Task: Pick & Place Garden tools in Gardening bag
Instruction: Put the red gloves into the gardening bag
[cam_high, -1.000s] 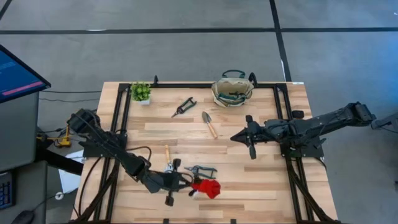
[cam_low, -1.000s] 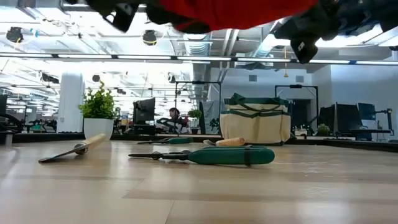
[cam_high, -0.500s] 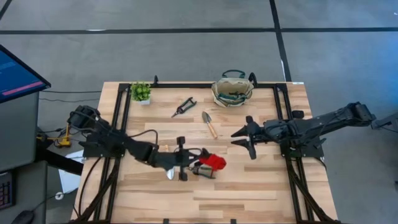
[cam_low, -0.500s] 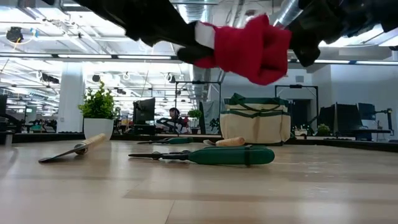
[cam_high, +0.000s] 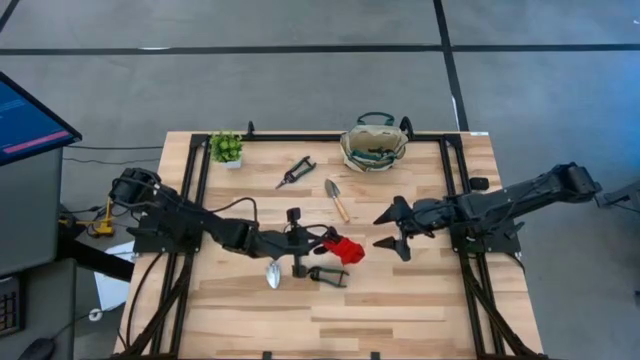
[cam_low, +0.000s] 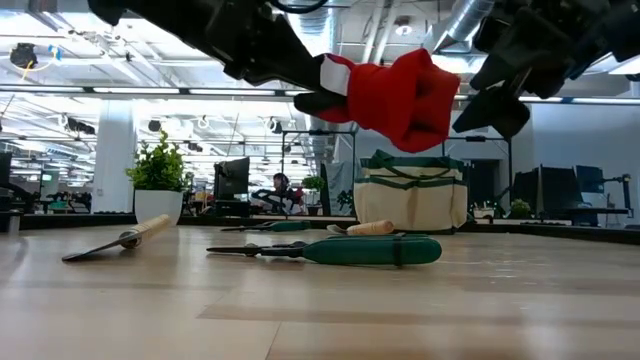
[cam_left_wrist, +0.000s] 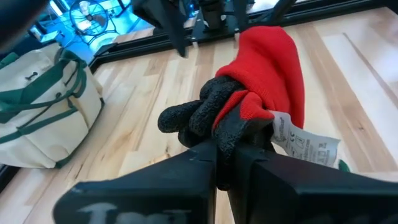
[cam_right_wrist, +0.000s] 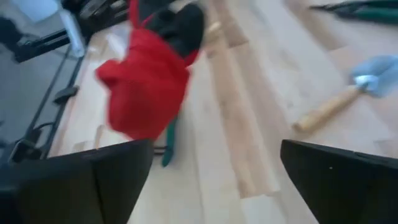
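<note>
I've got the red-and-black glove bundle (cam_high: 345, 249) clamped in my left gripper (cam_high: 322, 240), lifted clear of the desk (cam_high: 400, 310) near its middle; in the left wrist view the fingers are pinched tight on the black finger end, the red part (cam_left_wrist: 273, 68) sticking out ahead. My right gripper (cam_high: 398, 229) sits just to the right of the bundle, jaws spread wide and empty, pointing left toward it. What matters now: the gardening bag (cam_high: 374, 146) lies at the far edge of the desk, farther and to the right of the bundle, and from where things stand my right arm looks the nearer one to it. The bundle's long axis runs roughly left to right, red end toward the right gripper, so I judge a handover is possible, or I carry on with the left arm toward the far right. On the desk below me lie the green-handled shears (cam_low: 330, 250) and a wooden-handled trowel (cam_high: 272, 268); another trowel (cam_high: 337, 199) and the pruners (cam_high: 295, 172) lie farther off, toward the bag.
</note>
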